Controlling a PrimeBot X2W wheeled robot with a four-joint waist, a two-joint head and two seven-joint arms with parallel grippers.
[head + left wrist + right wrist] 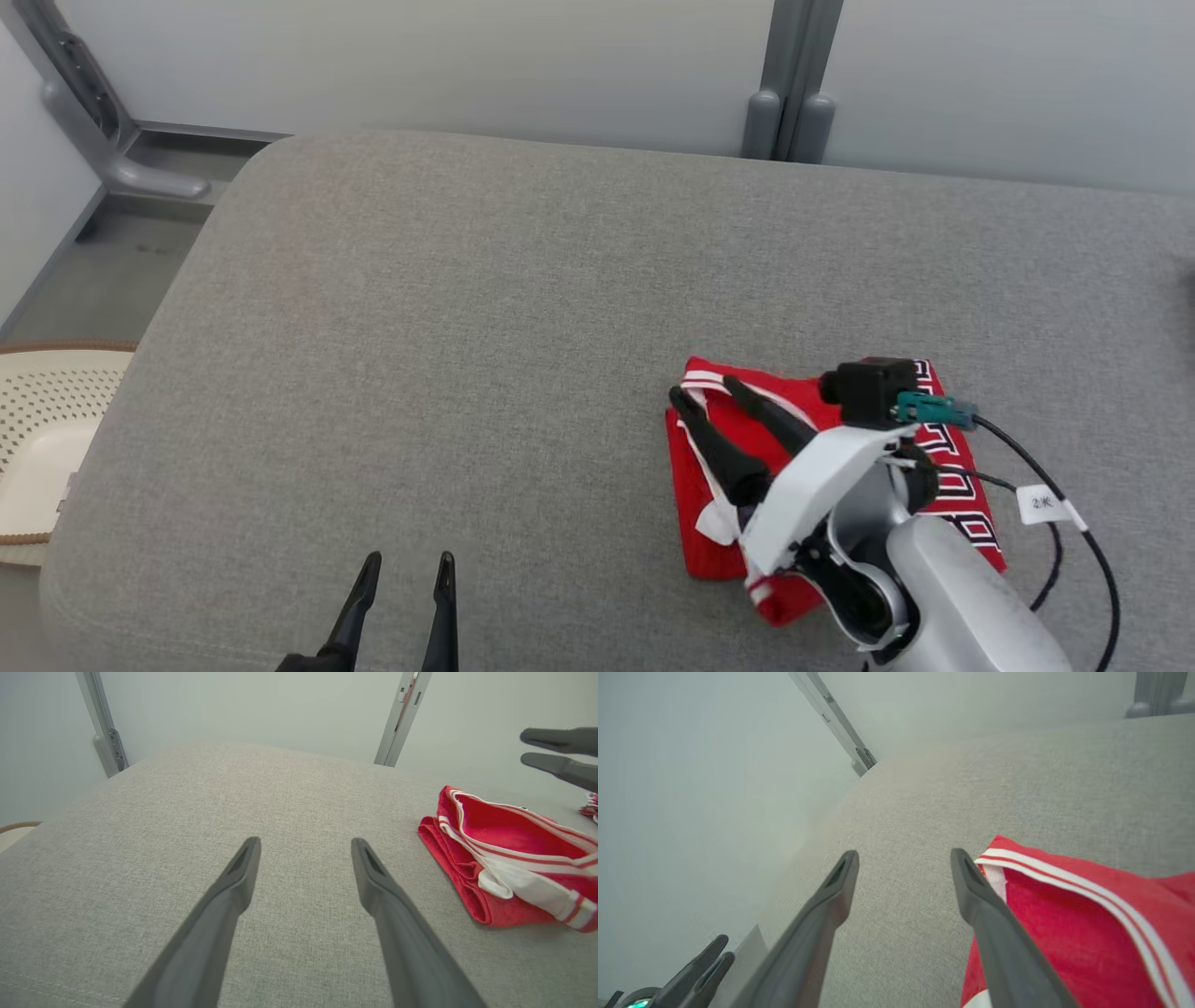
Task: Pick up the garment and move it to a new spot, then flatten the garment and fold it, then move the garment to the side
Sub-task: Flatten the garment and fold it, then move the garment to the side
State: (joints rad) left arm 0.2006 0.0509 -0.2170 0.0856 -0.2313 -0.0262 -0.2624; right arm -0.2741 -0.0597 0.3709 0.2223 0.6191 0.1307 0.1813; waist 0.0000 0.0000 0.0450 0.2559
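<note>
grey cushion [467,327]: folded garment [700,537] beneath spread right gripper [701,386]

Folded red garment [700,546] flat on grey fabric surface [467,327]
</note>
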